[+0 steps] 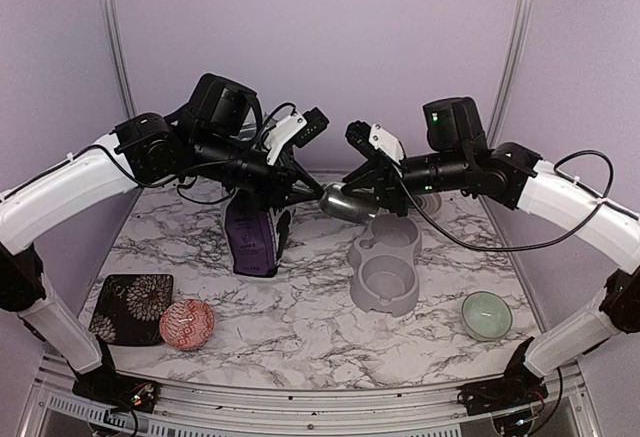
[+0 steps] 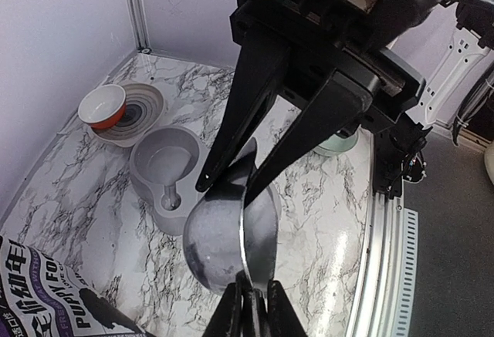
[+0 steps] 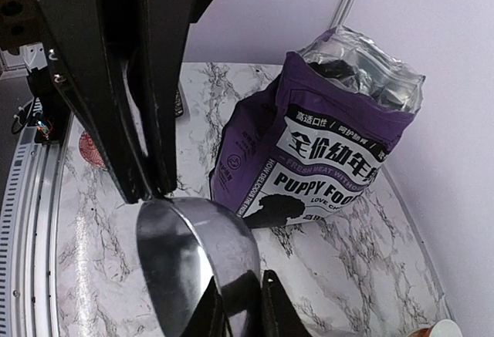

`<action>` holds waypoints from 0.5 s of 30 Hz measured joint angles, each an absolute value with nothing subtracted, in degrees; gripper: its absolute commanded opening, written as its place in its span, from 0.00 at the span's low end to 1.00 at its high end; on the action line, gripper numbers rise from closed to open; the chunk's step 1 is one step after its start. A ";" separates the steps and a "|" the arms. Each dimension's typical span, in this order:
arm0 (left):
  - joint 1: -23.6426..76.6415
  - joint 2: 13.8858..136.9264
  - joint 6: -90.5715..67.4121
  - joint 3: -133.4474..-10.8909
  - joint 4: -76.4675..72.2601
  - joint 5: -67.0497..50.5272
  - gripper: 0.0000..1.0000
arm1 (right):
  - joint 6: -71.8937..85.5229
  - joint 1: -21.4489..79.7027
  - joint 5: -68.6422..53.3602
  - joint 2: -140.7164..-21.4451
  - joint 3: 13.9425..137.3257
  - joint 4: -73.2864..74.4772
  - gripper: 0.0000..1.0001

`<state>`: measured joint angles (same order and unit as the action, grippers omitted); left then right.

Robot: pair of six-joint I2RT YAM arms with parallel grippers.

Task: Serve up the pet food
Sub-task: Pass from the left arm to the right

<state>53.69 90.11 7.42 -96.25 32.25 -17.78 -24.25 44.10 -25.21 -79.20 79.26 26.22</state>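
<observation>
Seen from above, the left gripper [image 1: 312, 195] and the right gripper [image 1: 362, 190] meet over the middle of the marble counter [image 1: 300, 342]. Each is clamped on one end of a metal scoop [image 1: 344, 204] held in the air. The purple bag [image 1: 255, 239] stands at 9 o'clock of the grey feeder [image 1: 358, 292], whose two bowls show bare grey bottoms. A green bowl [image 1: 487, 315] sits at 4 o'clock on the counter. A red patterned bowl [image 1: 187, 323] is at 7 o'clock, just beside a dark square plate [image 1: 128, 307] at 8 o'clock.

Only the right wrist view looks into the bag. Its top is open, the foil lining is spread, and inside is a dark mass that looks like the pet food [image 3: 340, 67], too blurred to make out pellets. That view also shows the scoop's hollow as bare shiny metal.

Only the left wrist view plainly shows a red-and-white bowl [image 2: 103, 106], white inside, standing on a striped plate [image 2: 148, 109] at 11 o'clock of the feeder. From above the right arm mostly hides them.
</observation>
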 measured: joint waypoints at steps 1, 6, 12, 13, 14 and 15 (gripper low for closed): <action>53.74 90.39 7.22 -96.55 32.29 -18.04 0.00 | -24.45 44.12 -24.80 -79.26 79.22 26.26 0.08; 53.87 91.09 6.44 -97.69 32.67 -19.27 0.00 | -25.80 44.64 -23.57 -79.72 78.98 26.72 0.02; 53.91 91.96 5.76 -97.76 33.01 -19.44 0.00 | -25.85 44.93 -22.11 -79.83 77.78 26.50 0.00; 53.91 92.14 5.61 -97.76 33.12 -19.42 0.00 | -25.87 44.95 -21.98 -79.83 77.47 26.39 0.00; 53.91 92.33 5.50 -97.76 33.26 -19.38 0.00 | -25.89 44.95 -21.89 -79.83 76.86 25.93 0.00; 53.91 92.47 5.41 -97.76 33.39 -19.31 0.03 | -25.91 44.95 -21.89 -79.81 76.29 25.41 0.00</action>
<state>53.91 92.47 5.41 -97.76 33.39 -19.31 -25.91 44.95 -21.89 -79.81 76.29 25.41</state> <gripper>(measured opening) 0.097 0.050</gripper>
